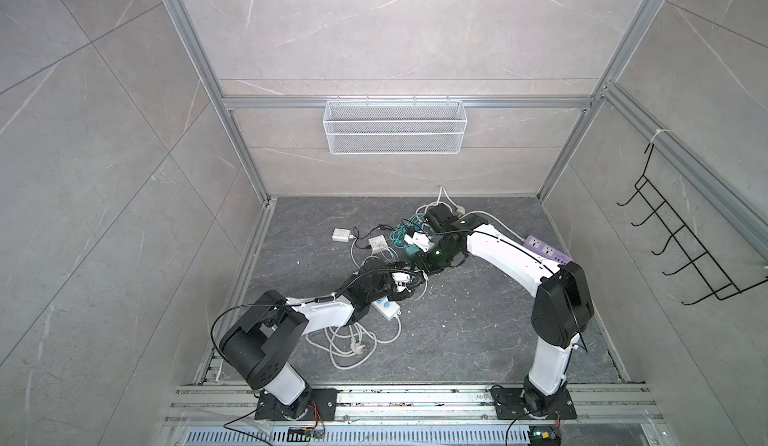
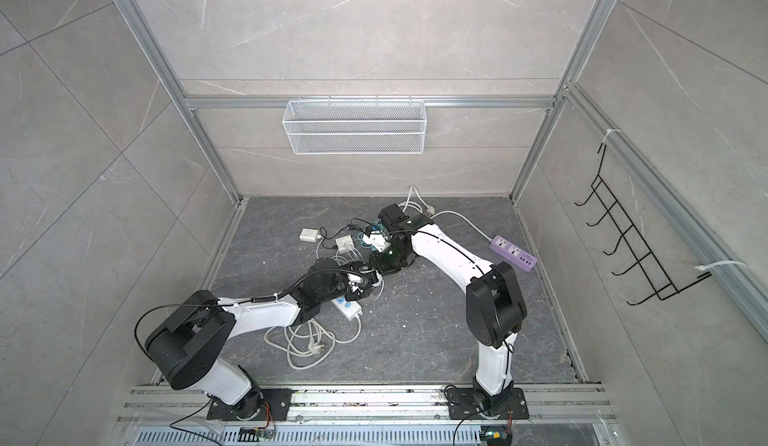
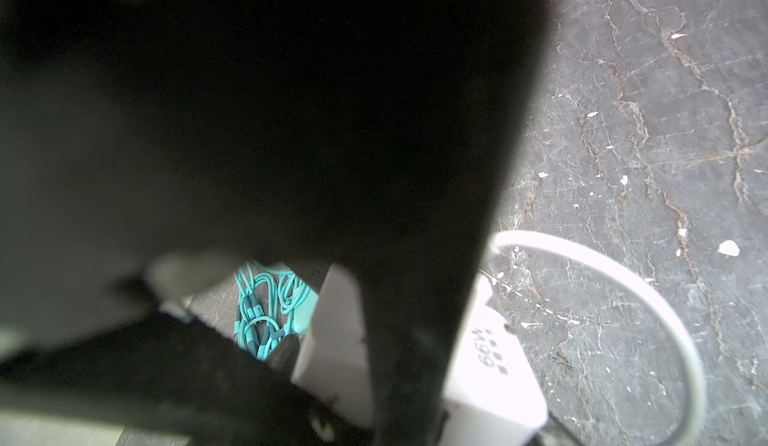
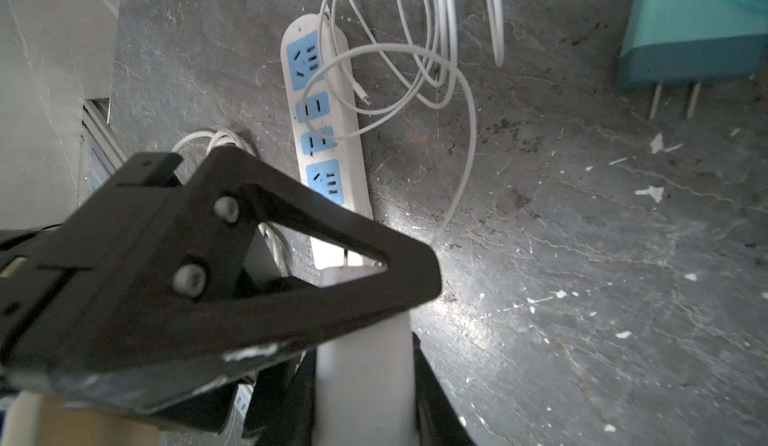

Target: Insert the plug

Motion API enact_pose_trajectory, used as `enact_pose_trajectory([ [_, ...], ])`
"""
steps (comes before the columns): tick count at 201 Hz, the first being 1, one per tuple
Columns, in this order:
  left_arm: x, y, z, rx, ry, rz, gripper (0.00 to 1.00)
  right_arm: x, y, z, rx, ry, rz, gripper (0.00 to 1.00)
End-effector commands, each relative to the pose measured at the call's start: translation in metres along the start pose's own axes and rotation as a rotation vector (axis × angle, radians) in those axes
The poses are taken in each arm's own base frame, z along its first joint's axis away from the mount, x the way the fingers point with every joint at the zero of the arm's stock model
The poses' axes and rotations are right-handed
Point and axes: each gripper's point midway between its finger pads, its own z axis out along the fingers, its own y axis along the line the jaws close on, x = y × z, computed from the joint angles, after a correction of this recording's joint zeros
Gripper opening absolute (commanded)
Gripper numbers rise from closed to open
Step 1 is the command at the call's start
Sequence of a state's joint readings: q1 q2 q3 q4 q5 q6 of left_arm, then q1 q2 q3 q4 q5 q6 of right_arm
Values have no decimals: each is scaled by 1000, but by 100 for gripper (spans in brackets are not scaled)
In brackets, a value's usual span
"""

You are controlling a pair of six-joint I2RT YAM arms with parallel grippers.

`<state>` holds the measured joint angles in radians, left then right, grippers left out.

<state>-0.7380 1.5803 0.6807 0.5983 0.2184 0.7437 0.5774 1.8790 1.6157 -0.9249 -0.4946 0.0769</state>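
The right gripper (image 1: 423,273) hangs over the middle of the dark grey stone-patterned desk (image 1: 478,319) with its jaws clamped on the white block-shaped charger plug (image 3: 490,361). In the right wrist view the plug's body stands between that gripper's two black fingers. The left gripper (image 1: 409,284) meets it there, and one of its black triangular fingers (image 4: 232,265) lies just beside the plug. The wrist views are too crowded to tell whether the left jaws are gripping or merely alongside. The long white power strip with pale blue socket faces (image 4: 328,141) lies flat between the desk's centre and its left edge. In both top views it is partly under the left arm, and none of the sockets that show holds a plug. A thin white cable (image 4: 415,57) loops across its sockets, and its own thick white cord (image 1: 353,348) is coiled toward the front edge. A teal two-pronged charger (image 4: 690,41) lies on the desk toward the back edge. A lilac power strip (image 1: 547,251) lies along the right edge.
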Motion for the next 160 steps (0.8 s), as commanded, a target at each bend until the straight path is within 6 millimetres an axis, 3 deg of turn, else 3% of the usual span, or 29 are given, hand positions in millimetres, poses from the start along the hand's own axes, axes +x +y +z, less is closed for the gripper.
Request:
enact_pose_trajectory([
  [1,-30,10,7,-15,-83,29,60,-2,13,9,-55,9,-13,19],
  [53,-24,14,11,-23,-45,7,43,-9,14,2,-41,-18,-15,25],
  [98,-20,21,13,-69,-38,-57,39,-25,8,-14,10,-113,21,52],
  [160,-21,33,16,-116,-32,-148,33,-27,0,-43,84,-229,69,70],
])
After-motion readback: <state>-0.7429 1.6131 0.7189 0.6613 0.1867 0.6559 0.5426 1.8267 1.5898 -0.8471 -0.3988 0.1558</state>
